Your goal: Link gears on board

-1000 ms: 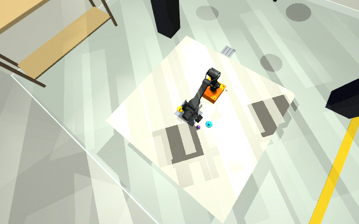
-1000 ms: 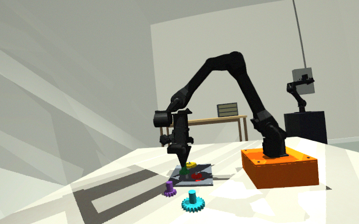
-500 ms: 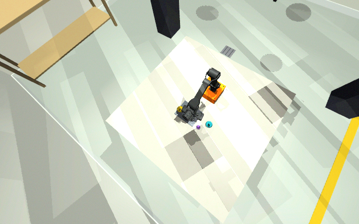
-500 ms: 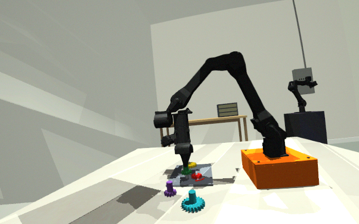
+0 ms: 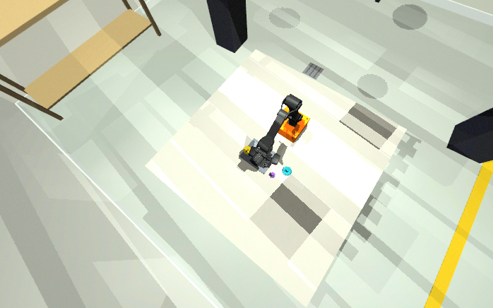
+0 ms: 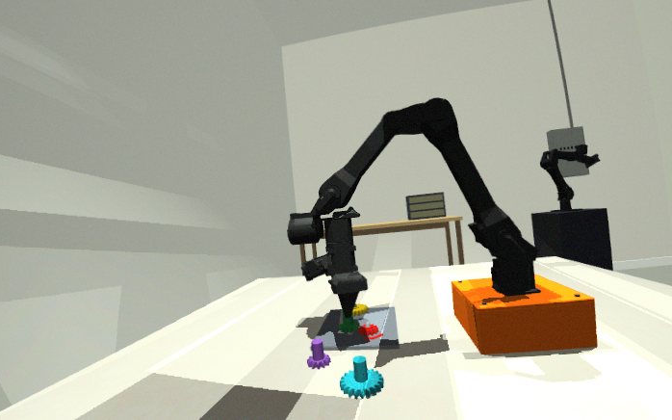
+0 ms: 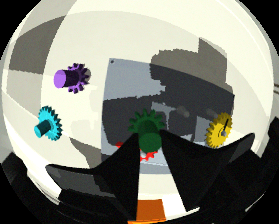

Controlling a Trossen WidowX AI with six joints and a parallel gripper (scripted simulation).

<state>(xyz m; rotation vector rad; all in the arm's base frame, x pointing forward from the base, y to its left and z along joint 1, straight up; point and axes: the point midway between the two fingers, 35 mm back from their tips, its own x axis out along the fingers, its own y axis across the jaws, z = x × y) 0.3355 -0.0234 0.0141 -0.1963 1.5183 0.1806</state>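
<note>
Gripping the green gear (image 6: 348,326) (image 7: 147,125), the fingers (image 6: 348,314) partly hide the red gear (image 7: 149,156) (image 6: 368,329)

orange base (image 5: 292,133) (image 6: 536,329): smooth, glossy | cyan gear (image 5: 287,171) (image 6: 361,383) (image 7: 52,123): smooth, plastic-looking

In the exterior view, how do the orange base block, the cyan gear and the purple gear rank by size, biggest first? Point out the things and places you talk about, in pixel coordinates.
1. Orange base block (image 5: 292,135) (image 6: 539,329)
2. Cyan gear (image 5: 287,171) (image 6: 361,383) (image 7: 52,123)
3. Purple gear (image 5: 272,174) (image 6: 318,360) (image 7: 81,78)
</note>
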